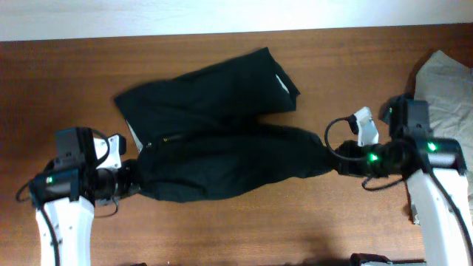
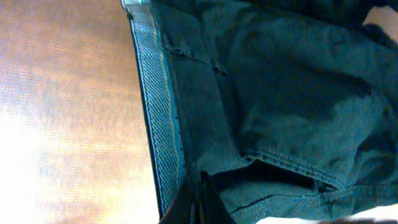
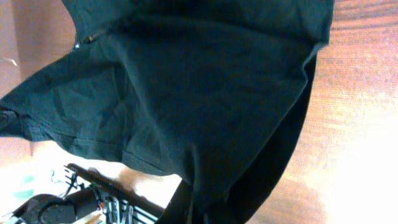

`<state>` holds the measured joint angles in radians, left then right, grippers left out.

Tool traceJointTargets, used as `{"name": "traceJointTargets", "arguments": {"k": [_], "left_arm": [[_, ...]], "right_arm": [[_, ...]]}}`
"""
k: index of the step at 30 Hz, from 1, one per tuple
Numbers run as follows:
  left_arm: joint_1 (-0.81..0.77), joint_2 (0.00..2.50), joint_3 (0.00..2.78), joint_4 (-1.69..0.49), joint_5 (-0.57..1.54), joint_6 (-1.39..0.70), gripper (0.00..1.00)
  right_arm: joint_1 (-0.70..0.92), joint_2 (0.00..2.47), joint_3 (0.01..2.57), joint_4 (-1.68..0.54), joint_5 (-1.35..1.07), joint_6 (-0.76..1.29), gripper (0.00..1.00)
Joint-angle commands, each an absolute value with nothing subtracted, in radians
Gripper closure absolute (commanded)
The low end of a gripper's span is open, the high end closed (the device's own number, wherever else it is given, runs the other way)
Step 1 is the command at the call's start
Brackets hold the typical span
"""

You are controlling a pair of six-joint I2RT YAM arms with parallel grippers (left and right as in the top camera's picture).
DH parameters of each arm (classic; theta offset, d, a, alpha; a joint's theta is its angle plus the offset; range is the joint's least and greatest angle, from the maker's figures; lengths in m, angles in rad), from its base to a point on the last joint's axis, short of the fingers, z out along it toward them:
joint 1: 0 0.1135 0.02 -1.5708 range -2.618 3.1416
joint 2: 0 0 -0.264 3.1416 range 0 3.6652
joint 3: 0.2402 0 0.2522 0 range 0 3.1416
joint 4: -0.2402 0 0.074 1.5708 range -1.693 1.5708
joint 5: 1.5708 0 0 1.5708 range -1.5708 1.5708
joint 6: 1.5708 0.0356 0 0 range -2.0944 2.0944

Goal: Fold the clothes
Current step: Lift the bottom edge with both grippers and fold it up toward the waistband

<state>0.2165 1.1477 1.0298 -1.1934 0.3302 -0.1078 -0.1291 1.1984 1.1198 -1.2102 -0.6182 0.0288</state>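
The black shorts [image 1: 222, 125] lie spread on the wooden table, one leg reaching toward the back right with a small light mark [image 1: 282, 83]. The near half is lifted into a fold stretched between both grippers. My left gripper [image 1: 135, 176] is shut on the waistband end; the left wrist view shows the grey waistband lining [image 2: 158, 118] and my fingers [image 2: 200, 202] pinching fabric. My right gripper [image 1: 332, 157] is shut on the leg hem end; the right wrist view shows black cloth [image 3: 186, 87] hanging from my fingers [image 3: 198, 205].
A light grey cloth [image 1: 447, 85] lies at the right edge of the table, behind my right arm. The brown wooden table [image 1: 74, 81] ends at a white wall along the back.
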Motion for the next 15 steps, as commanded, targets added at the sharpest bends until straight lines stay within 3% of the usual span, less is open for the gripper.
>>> {"name": "traceJointTargets", "arguments": {"k": [1, 9, 15], "left_arm": [[0.219, 1.062, 1.052, -1.251, 0.280, -0.172, 1.00], [0.219, 1.029, 1.078, -1.113, 0.186, -0.249, 0.99], [0.219, 1.158, 1.078, -1.002, 0.187, -0.277, 0.99]], "right_arm": [[-0.125, 1.110, 1.140, -1.235, -0.605, 0.065, 0.96], [-0.124, 1.120, 1.156, -1.015, -0.622, 0.066, 0.96], [-0.085, 1.298, 1.159, -0.755, -0.647, 0.121, 0.96]]}}
